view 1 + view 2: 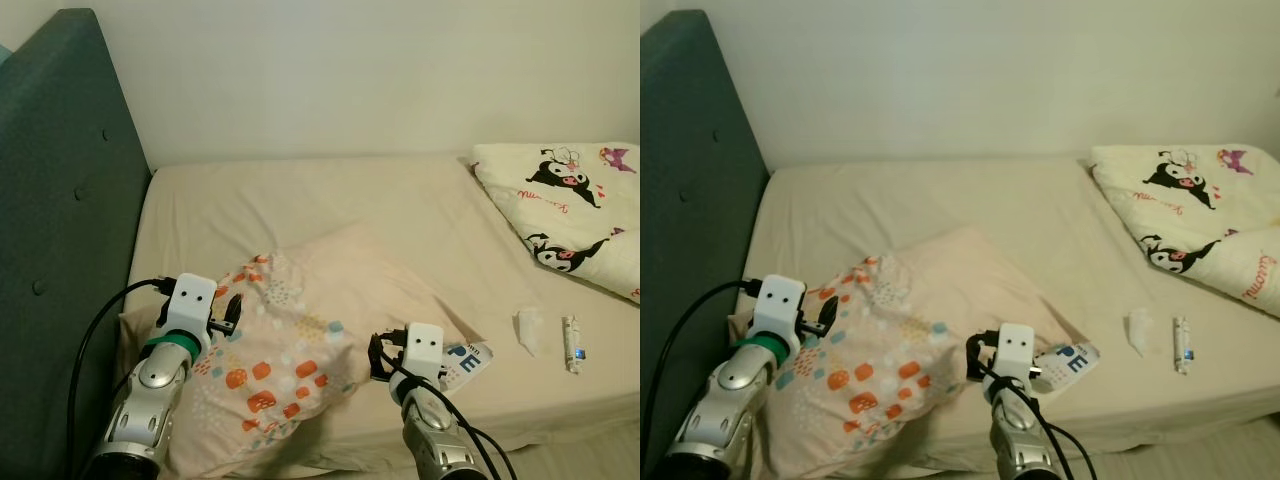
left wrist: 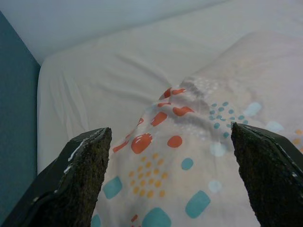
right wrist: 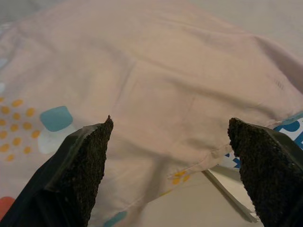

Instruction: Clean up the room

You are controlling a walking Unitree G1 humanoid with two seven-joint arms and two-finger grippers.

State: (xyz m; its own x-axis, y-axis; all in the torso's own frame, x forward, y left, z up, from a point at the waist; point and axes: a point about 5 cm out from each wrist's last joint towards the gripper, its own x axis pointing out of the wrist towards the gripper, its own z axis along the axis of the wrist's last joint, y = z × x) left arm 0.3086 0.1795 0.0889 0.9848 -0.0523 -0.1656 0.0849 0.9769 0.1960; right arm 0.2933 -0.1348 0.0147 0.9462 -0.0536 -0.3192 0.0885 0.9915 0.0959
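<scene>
Risk lies under my wide-open, empty right hand (image 1: 385,357): closing on the spotted peach pillow (image 1: 285,355) could catch the blue-lettered white book (image 1: 466,361) beneath; my left hand (image 1: 226,314) gapes empty too

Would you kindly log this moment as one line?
left gripper: open, over patterned pillow | right gripper: open, at pillow's edge | blue-lettered book beside it
</scene>
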